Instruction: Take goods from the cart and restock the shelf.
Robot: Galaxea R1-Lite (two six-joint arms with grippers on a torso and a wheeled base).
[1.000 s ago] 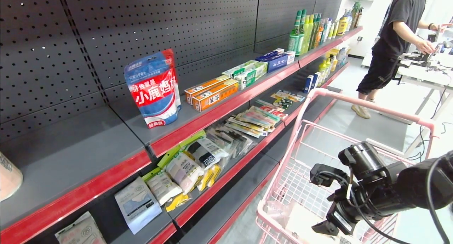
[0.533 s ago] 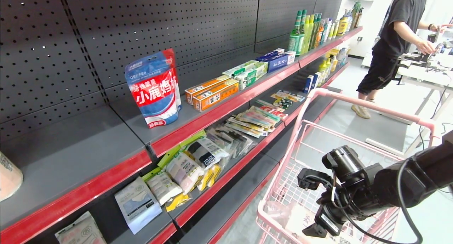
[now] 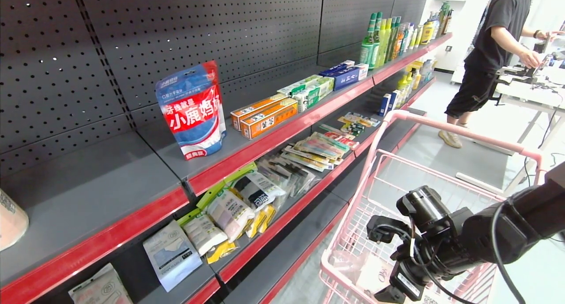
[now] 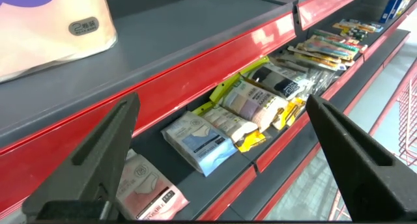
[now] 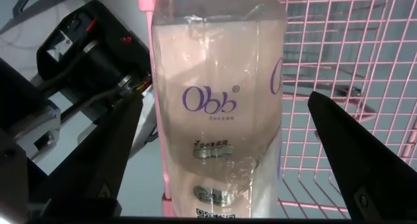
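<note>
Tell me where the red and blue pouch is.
In the head view, the red and blue pouch stands upright on the upper shelf, left of centre, with the orange boxes lying just to its right.

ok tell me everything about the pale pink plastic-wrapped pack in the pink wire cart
The pale pink pack is soft-looking, wrapped in glossy clear film with purple print on its face. It lies in the pink wire cart, one long edge along the cart's pink frame. The right gripper hangs over it, open, fingers spread either side, apparently not touching.

Right of the shelf (image 3: 273, 140), cart (image 3: 463, 133) holds tissue pack (image 5: 218, 87).
</note>
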